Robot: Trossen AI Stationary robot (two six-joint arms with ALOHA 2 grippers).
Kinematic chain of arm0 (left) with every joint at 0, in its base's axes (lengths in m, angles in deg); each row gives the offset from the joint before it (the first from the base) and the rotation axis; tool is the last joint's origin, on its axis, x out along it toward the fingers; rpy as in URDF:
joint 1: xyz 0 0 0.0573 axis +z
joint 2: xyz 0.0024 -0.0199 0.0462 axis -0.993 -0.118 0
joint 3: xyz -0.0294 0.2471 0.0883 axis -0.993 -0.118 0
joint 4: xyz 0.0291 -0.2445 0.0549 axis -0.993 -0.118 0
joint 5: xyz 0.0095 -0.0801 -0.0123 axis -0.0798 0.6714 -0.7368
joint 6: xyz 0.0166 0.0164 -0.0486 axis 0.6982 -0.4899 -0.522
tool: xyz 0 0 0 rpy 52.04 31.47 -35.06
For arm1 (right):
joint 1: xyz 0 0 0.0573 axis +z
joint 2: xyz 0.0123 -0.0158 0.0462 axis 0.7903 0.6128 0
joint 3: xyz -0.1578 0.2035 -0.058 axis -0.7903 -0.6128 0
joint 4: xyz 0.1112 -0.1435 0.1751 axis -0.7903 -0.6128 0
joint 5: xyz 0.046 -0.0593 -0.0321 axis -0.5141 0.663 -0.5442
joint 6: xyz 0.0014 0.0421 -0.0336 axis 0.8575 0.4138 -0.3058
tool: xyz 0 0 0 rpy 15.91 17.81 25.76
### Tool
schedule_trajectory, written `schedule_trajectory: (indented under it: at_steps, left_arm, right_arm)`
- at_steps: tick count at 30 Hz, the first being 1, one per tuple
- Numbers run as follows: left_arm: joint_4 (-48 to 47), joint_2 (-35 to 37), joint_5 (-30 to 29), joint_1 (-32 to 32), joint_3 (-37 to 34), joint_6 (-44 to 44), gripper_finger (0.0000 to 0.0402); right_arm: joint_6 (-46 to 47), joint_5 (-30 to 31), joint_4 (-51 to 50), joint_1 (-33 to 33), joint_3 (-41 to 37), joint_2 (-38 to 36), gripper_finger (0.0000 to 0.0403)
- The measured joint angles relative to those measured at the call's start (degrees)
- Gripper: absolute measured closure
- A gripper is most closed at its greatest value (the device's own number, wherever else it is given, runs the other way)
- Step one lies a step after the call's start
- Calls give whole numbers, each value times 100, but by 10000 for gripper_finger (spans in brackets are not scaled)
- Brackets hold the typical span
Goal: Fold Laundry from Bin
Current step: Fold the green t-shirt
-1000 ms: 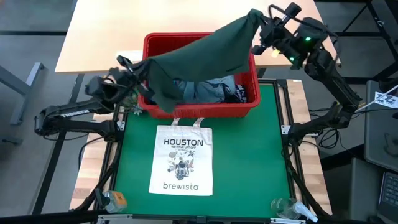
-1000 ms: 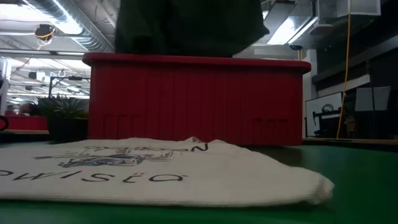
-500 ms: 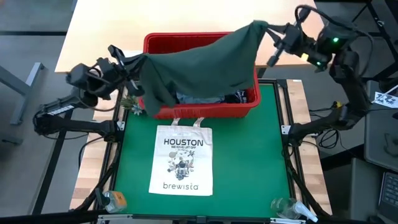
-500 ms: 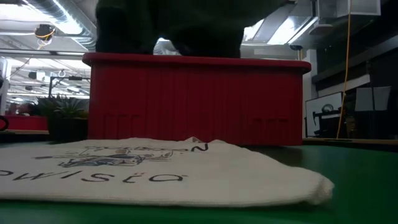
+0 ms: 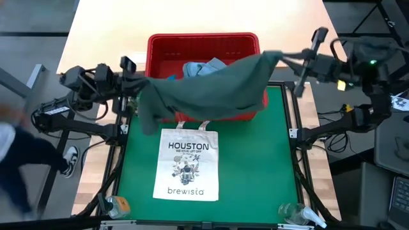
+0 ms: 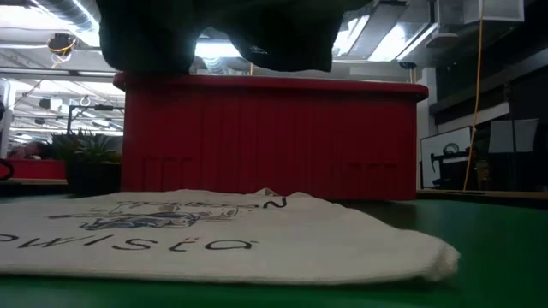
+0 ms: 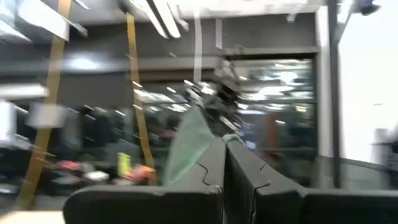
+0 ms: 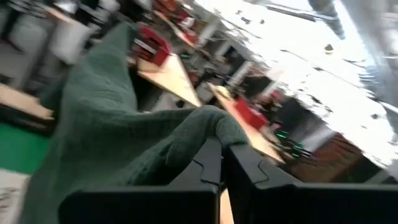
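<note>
From overhead I have the dark green garment (image 5: 208, 86) stretched in the air between both arms, spanning the middle of the frame and hanging over the front half of the red bin (image 5: 203, 46). Its lower edge droops past the bin's front wall, close above the handles of the white tote bag (image 5: 187, 163).

Left gripper (image 5: 136, 84) sits at the left of the frame, level with the bin's left wall. My left wrist camera shows its fingers (image 7: 208, 165) pressed together with a thin strip of green cloth (image 7: 189, 146) pinched between them.

Right gripper (image 5: 284, 59) is at the upper right, just outside the bin's right wall. In the right wrist camera the fingers (image 8: 208, 163) are closed on a bunched corner of the garment (image 8: 118, 143), which falls away from the tips in heavy folds.

Inside the bin, at the back, light blue laundry (image 5: 203, 67) shows above the green cloth; the rest of the contents I cannot make out.

The tote bag lies flat on the green mat (image 5: 255, 160), front centre, just clear of the bin. From table height, the bin's front wall (image 6: 270, 137) fills the middle, the dark garment (image 6: 223, 34) hangs above its rim, and the bag (image 6: 214, 239) spreads across the foreground.

A blurred person (image 5: 19, 166) is at the left edge of the overhead frame.
</note>
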Motion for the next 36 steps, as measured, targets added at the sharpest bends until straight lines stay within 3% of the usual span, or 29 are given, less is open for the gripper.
schedule_trajectory:
  at_steps: [5,11,16,24,36]
  left_arm:
    - [-214,13,-172,-251,2,59,401]
    - [-276,-3,-1632,-82,2,596,401]
    - [-971,-109,-2482,246,2,754,401]
    - [-2186,-603,-2646,726,0,468,401]
    - [-2631,-1218,-2692,1762,0,465,401]
  right_arm:
    - [37,592,-410,477,0,-16,395]
    - [-418,1545,-538,245,-2,40,395]
    - [-435,1645,-896,-370,-47,206,395]
    - [-219,1546,-1642,-1437,-848,357,395]
    - [-567,1467,-1128,-2477,-2171,482,395]
